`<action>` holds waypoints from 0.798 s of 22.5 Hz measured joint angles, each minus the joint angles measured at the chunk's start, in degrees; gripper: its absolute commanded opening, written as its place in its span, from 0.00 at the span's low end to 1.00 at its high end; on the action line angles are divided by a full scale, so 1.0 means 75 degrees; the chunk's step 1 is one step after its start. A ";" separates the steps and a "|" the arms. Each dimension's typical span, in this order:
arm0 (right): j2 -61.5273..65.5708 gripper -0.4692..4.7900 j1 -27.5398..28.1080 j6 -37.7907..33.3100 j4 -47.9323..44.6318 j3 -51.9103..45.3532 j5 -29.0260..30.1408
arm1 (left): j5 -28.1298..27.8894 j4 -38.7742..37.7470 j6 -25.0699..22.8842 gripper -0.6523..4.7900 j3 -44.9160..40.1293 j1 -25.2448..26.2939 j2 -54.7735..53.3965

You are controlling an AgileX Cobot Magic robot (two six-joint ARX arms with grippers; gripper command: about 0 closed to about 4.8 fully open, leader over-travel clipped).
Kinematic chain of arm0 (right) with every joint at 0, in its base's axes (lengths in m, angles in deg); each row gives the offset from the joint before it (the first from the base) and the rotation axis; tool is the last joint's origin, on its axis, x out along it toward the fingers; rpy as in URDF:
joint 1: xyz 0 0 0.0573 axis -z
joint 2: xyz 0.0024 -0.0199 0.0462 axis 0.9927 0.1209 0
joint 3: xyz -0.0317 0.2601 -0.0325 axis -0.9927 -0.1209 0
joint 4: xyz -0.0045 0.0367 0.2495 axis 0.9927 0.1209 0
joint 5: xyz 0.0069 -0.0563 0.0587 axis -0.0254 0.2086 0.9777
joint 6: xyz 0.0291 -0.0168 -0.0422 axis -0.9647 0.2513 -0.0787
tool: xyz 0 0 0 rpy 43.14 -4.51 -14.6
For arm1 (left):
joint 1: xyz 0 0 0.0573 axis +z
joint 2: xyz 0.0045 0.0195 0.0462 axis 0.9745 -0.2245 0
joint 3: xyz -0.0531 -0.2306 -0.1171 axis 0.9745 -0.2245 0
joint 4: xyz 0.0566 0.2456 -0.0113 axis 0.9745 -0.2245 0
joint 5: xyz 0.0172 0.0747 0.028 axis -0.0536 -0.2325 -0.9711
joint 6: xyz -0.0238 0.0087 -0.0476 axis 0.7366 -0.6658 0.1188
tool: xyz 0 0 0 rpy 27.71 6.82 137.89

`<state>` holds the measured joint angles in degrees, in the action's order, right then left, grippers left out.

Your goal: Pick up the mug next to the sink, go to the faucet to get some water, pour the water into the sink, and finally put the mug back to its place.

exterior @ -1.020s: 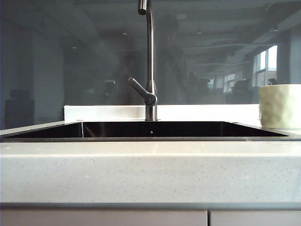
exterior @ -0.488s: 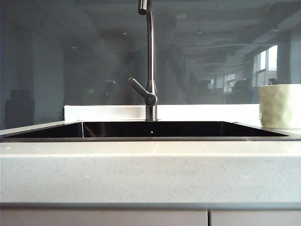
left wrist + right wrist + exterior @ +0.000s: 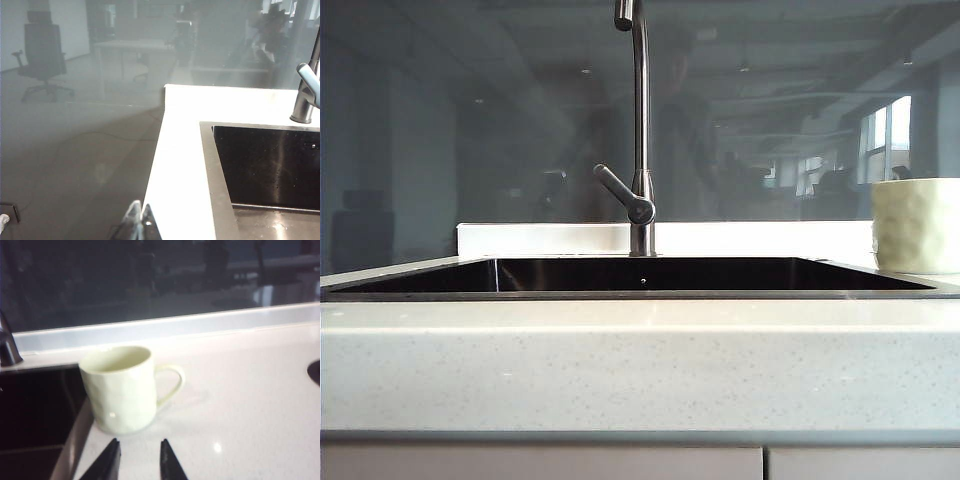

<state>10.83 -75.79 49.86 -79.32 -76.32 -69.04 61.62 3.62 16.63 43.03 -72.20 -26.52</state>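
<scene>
The pale dimpled mug (image 3: 917, 226) stands upright on the countertop just right of the sink (image 3: 640, 293); in the right wrist view the mug (image 3: 122, 389) has its loop handle turned away from the basin. My right gripper (image 3: 139, 443) is open, its two dark fingertips a short way before the mug with bare counter between them. The steel gooseneck faucet (image 3: 639, 130) rises behind the sink's middle, its lever angled out. My left gripper (image 3: 139, 207) is shut, fingertips together, hanging off the counter's outer corner beside the sink (image 3: 220, 175). Neither gripper appears in the exterior view.
A speckled whitish countertop (image 3: 640, 365) runs along the front, with cabinet fronts below. A dark glass pane stands behind the counter's white back ledge (image 3: 550, 238). At the far edge of the right wrist view a dark round opening (image 3: 315, 372) is cut into the counter.
The exterior view shows no difference: mug, faucet and sink stay where they were, and no arm enters that view.
</scene>
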 measured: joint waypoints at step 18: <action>0.9731 0.52 0.0880 0.1617 -0.5531 0.2643 0.1279 | 0.0003 -0.0052 0.0000 0.11 0.0000 0.0000 0.0000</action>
<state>83.81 -69.19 61.99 -120.80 -56.50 -59.45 61.64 3.23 16.63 43.03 -72.20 -26.52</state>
